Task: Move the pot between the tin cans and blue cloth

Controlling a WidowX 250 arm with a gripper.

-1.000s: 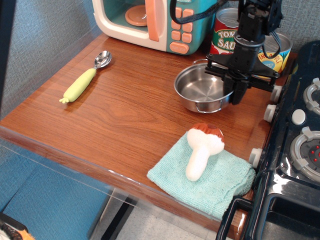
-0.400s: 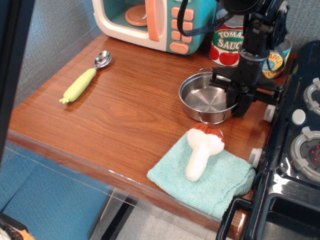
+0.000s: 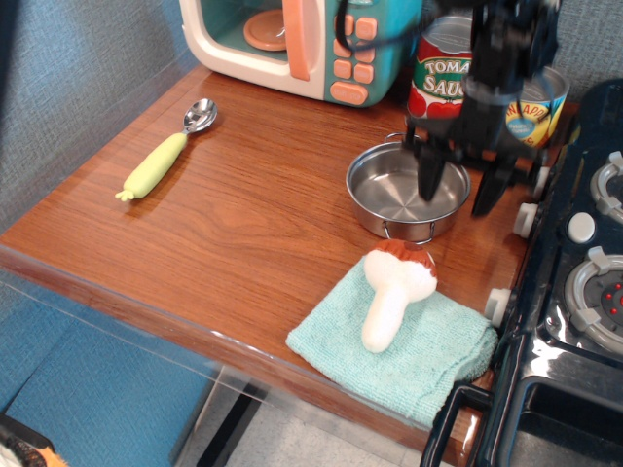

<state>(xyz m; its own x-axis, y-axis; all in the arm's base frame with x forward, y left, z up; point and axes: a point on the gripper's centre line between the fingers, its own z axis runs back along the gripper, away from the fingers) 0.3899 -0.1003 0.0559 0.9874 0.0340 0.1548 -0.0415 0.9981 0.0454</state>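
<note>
The pot [image 3: 392, 193] stands upright on the wooden table, just in front of the two tin cans, the Tomato Sauce can [image 3: 438, 76] and the Pineapple Slices can [image 3: 538, 109], and just behind the blue cloth [image 3: 409, 355]. My gripper [image 3: 456, 197] is open and empty over the pot's right rim. One finger hangs over the inside of the pot and the other outside it to the right. The arm hides part of both cans.
A white plush mushroom [image 3: 392, 289] lies on the cloth, its brown cap close to the pot's front handle. A spoon with a yellow-green handle [image 3: 161, 156] lies at the left. A toy microwave [image 3: 302, 39] stands at the back. A dark toy stove [image 3: 584, 282] borders the right side.
The gripper held the pot's right rim and shifted the pot slightly. Now its fingers have spread apart and let go of the rim. The pot rests on the table.
</note>
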